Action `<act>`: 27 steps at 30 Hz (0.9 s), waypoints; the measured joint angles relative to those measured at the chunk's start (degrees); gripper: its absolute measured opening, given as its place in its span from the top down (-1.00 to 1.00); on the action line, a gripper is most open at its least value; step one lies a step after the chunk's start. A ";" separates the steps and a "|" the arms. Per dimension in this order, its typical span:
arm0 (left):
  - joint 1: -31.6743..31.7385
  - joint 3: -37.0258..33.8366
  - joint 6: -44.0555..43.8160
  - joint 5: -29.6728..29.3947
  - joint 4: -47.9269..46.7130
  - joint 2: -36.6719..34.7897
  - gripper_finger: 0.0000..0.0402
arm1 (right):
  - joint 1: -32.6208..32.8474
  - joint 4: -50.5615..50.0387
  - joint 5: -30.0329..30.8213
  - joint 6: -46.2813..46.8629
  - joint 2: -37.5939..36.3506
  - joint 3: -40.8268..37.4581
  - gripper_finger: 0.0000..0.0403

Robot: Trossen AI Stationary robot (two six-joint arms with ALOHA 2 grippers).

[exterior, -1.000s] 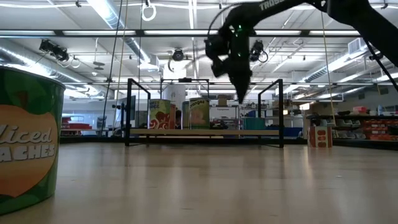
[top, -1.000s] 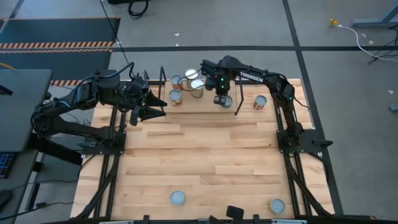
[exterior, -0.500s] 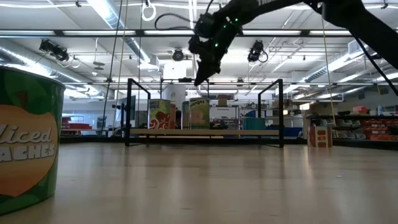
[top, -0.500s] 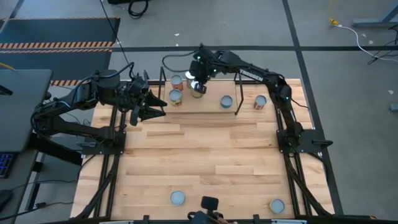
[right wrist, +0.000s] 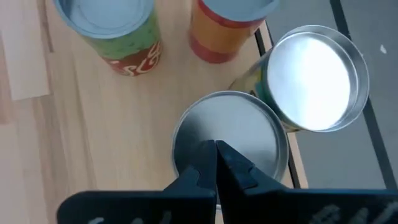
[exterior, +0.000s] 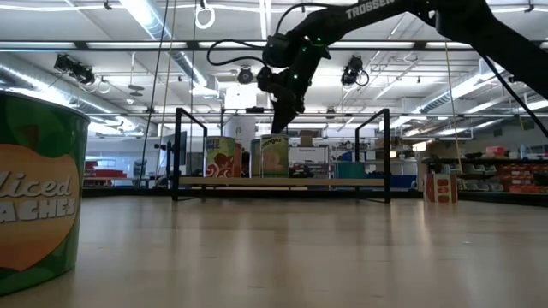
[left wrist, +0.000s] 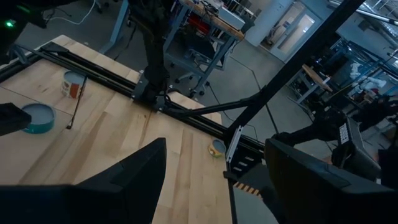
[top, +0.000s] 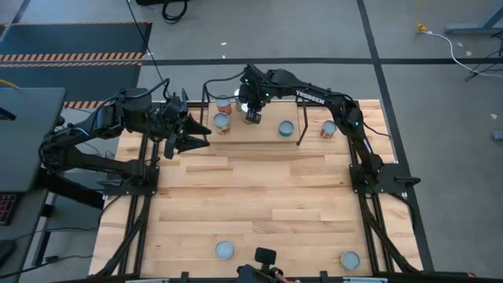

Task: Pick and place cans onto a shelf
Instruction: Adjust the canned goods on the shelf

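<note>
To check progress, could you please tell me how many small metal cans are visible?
8 cans: four clustered at the light-wood shelf's left end, one beneath the shut right gripper; one near the shelf's right end; one right of the shelf; two at the table's near edge. None seems hidden.

On the light-wood shelf, silver-topped cans; one green-and-red, one orange-red beside it.

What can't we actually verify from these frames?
- Contact: right gripper is shut above the silver-topped metal can; right wrist view can't show whether it touches.
- That can's label: high view, arm covers it.
- Green sliced-peaches can: low view, cut off by the edge.
</note>
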 joint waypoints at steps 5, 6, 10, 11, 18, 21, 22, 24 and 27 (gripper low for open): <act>0.01 0.00 0.00 -0.02 0.02 0.00 -0.37 | 0.29 0.33 -0.18 0.40 1.14 0.15 0.99; 0.01 0.00 0.02 -0.01 0.02 0.00 -0.37 | 0.45 0.37 -0.28 0.33 1.42 0.22 0.99; 0.01 0.00 0.02 -0.02 0.02 0.00 -0.37 | 1.25 0.30 -0.93 1.28 1.51 0.24 0.99; 0.01 0.00 0.00 0.00 0.01 0.00 -0.37 | 1.48 0.31 -1.85 1.73 1.42 0.22 0.99; 0.01 0.00 0.02 -0.02 0.02 0.00 -0.37 | 3.62 -1.53 -5.68 4.97 0.83 0.04 0.99; 0.01 0.00 0.02 -0.02 0.03 0.00 -0.37 | 4.49 -1.31 -5.43 5.24 0.83 0.04 0.99; -0.01 0.00 0.02 0.01 0.02 0.00 -0.37 | 4.92 -1.17 -5.42 5.49 0.83 0.04 0.99; 0.01 0.00 0.00 0.00 0.02 0.00 -0.37 | 5.71 -0.98 -5.56 6.19 0.83 0.00 0.99; 0.01 0.00 0.01 -0.02 0.02 0.00 -0.37 | 6.51 -1.04 -5.62 6.54 0.83 0.00 0.99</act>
